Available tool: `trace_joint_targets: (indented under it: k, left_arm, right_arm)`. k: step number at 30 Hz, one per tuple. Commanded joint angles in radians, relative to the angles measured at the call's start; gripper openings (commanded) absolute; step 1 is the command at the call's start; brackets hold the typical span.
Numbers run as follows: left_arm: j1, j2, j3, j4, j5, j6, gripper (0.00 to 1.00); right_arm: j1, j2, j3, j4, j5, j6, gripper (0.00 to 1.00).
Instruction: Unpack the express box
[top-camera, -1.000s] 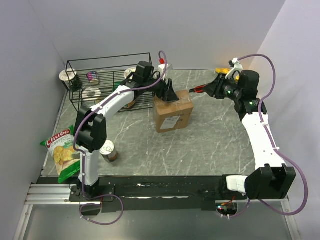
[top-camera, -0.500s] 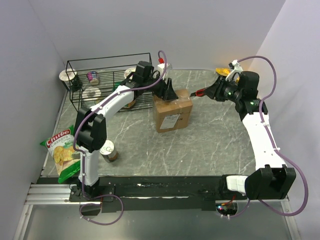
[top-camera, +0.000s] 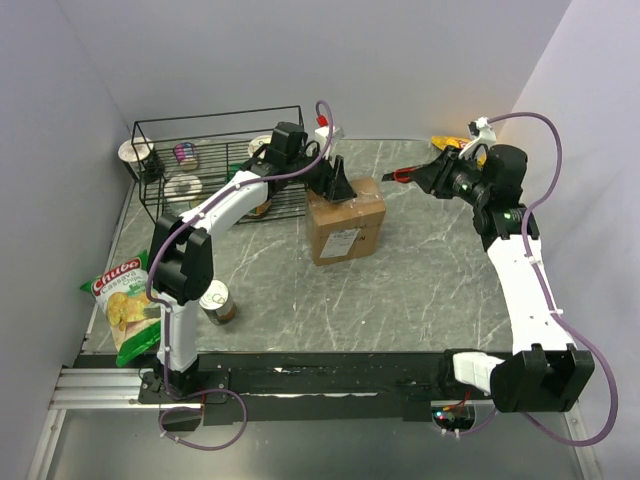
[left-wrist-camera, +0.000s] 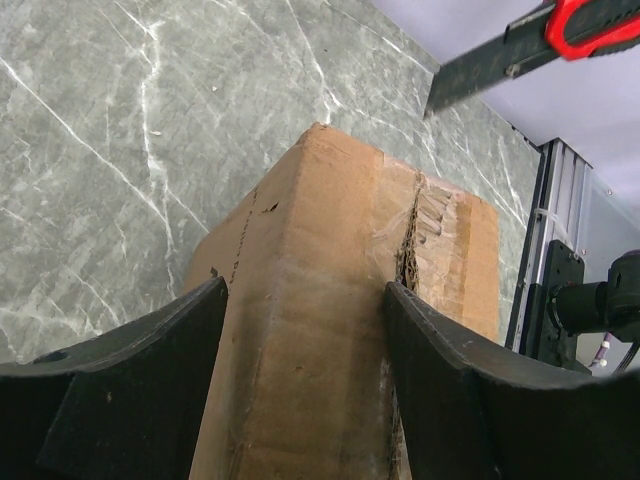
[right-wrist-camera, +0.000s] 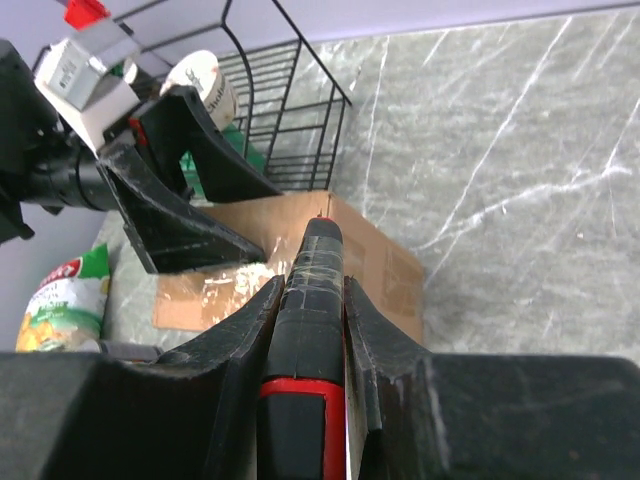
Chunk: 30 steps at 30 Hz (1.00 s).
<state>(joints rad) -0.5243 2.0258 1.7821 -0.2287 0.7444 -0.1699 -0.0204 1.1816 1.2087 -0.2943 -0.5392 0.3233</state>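
The express box (top-camera: 347, 227) is a brown carton with a white label, lying mid-table. My left gripper (top-camera: 340, 190) straddles its far end, with both fingers part open at the box's top. The taped top seam looks torn open along the edge (left-wrist-camera: 410, 240). My right gripper (top-camera: 428, 178) is shut on a black-and-red utility knife (top-camera: 402, 177), held in the air to the right of the box's far end, blade tip pointing at it. In the right wrist view the knife (right-wrist-camera: 318, 290) points at the box (right-wrist-camera: 385, 262). It also shows in the left wrist view (left-wrist-camera: 520, 45).
A black wire basket (top-camera: 215, 160) with cups stands at the back left, just behind my left arm. A green chips bag (top-camera: 125, 305) and a can (top-camera: 216, 300) lie at the left front. A yellow item (top-camera: 445, 142) lies at the back right.
My right gripper has raised the knife a little, still near the box's far end. The left gripper and the box have not moved.
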Motion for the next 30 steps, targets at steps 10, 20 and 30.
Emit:
trace_joint_targets:
  k: [10,20,30]
  left_arm:
    - [-0.011,0.01,-0.006,-0.054,-0.02,0.02,0.7]
    - [-0.011,0.013,-0.007,-0.06,-0.03,0.027,0.7]
    - [-0.011,0.024,0.002,-0.058,-0.028,0.02,0.7]
  right_arm:
    - [-0.007,0.055,0.011,0.101,-0.002,0.033,0.0]
    - [-0.007,0.075,0.018,0.1,-0.028,0.043,0.0]
    - [-0.007,0.087,0.043,0.063,-0.051,0.026,0.0]
